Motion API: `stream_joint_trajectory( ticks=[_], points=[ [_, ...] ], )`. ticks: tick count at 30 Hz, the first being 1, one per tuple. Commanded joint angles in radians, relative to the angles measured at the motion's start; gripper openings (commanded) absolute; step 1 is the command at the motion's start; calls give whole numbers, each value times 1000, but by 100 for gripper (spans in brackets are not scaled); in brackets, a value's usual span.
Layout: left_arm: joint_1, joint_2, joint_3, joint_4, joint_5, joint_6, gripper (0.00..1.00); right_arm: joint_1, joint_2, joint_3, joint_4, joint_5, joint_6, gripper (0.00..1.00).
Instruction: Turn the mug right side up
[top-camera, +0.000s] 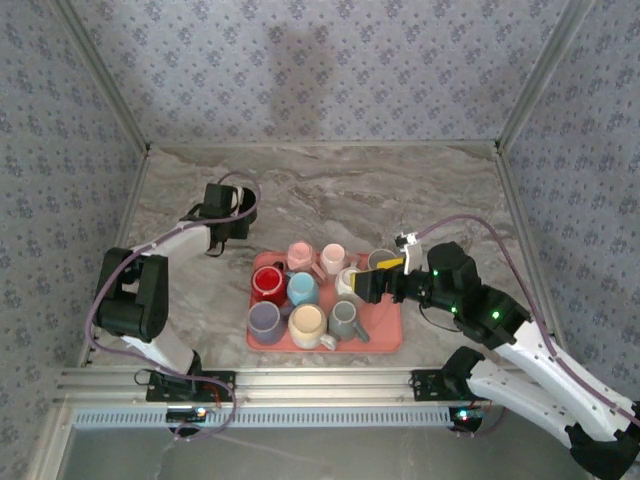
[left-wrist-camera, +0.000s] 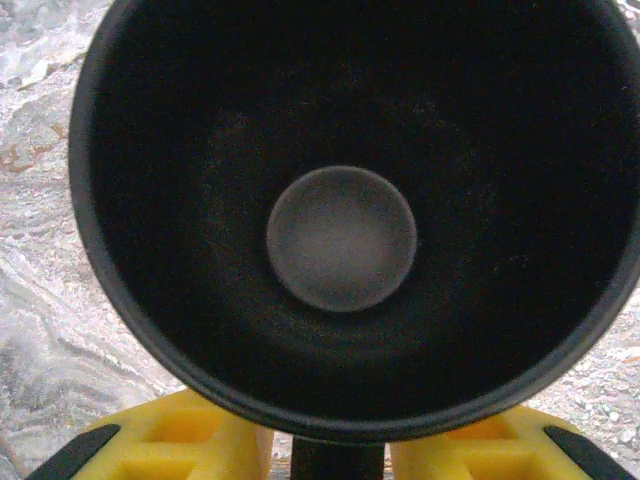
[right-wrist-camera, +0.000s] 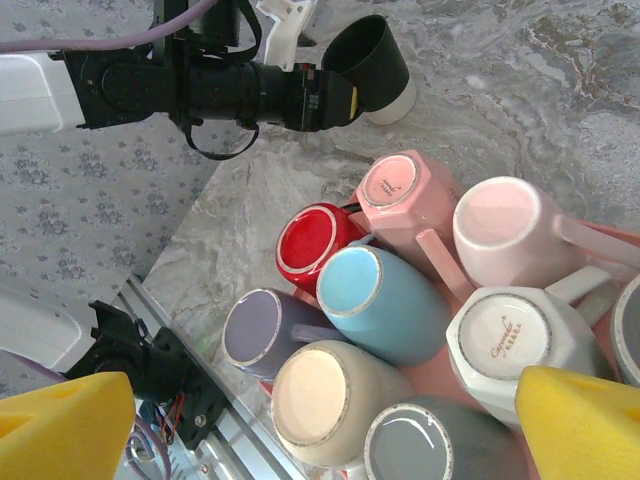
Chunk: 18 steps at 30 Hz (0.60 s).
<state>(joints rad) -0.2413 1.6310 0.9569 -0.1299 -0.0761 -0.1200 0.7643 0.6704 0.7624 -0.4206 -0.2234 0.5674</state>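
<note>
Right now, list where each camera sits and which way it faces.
Top external: above and behind the bases, looking down on the table, the tray of mugs and both arms.
Left wrist: on the left arm, looking straight into the black mug; the left gripper shows yellow fingertips along the bottom edge.
Right wrist: above the tray, looking across the mugs toward the left arm; the right gripper shows yellow fingertips in the bottom corners.
Shared: both wrist views show the black mug.
</note>
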Motion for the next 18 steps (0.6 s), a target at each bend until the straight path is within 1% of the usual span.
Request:
stream_joint_trajectory(
  ticks=[1, 6, 10, 13, 16, 18],
  points=[
    [-7, -28, 16, 24, -12, -7, 37, -8, -6, 10, -17, 4, -2, 100],
    [-8, -53, -2, 30, -13, -17, 43, -12, -9, 33, -45, 11, -17, 100],
    [-9, -98, -32, 44, -13, -31, 50, -17, -17, 53, -77, 22, -39, 100],
    [-9, -138, -44, 28, -17, -44, 52, -22, -13, 71, -106, 26, -56, 100],
    [-12, -220, -53, -15, -13, -70, 53, -22, 0, 109, -163, 35, -86, 100],
    [-20, -314, -66, -50, -7, -97, 53, -22, 15, 146, -228, 56, -112, 100]
  ],
)
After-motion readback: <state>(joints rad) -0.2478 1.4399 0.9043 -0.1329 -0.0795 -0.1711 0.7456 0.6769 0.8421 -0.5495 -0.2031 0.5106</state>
